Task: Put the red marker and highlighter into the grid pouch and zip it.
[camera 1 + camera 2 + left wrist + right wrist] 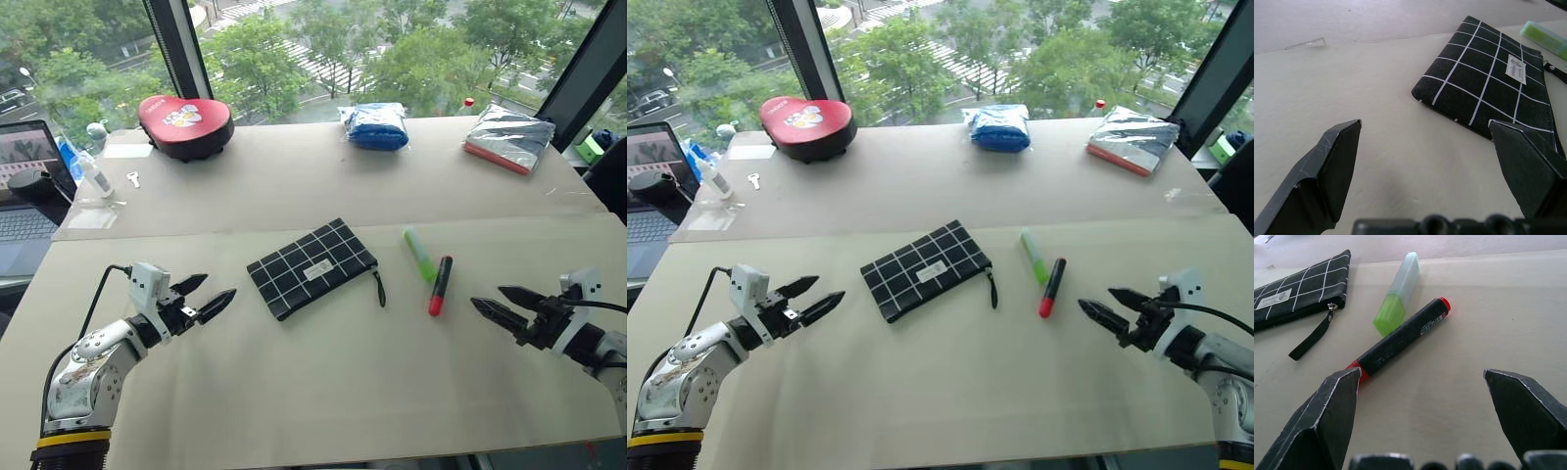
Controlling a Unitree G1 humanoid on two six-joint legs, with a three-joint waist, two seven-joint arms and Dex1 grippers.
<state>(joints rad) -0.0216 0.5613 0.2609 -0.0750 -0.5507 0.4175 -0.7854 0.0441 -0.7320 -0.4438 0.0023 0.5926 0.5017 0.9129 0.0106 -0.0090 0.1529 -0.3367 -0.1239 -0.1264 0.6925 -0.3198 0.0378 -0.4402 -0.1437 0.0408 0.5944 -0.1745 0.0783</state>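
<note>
The grid pouch [312, 266] lies flat in the middle of the table, black with white lines, its zipper strap [379, 287] trailing to the right. Just right of it rest the light green highlighter [420, 255] and the red marker [440, 285], side by side and the highlighter's near end almost touching the marker's middle. My left gripper [208, 296] hovers open to the left of the pouch, pointing at it. My right gripper [500, 304] hovers open to the right of the marker, a short gap away. The right wrist view shows the marker [1400, 340] and highlighter [1397, 293] ahead of the open fingers [1327, 416].
Along the far edge of the table stand a red heart-shaped case [185, 124], a blue packet [376, 125] and a silver packet [509, 138]. A laptop [24, 186], a small bottle [95, 176] and a key [133, 179] sit at the far left.
</note>
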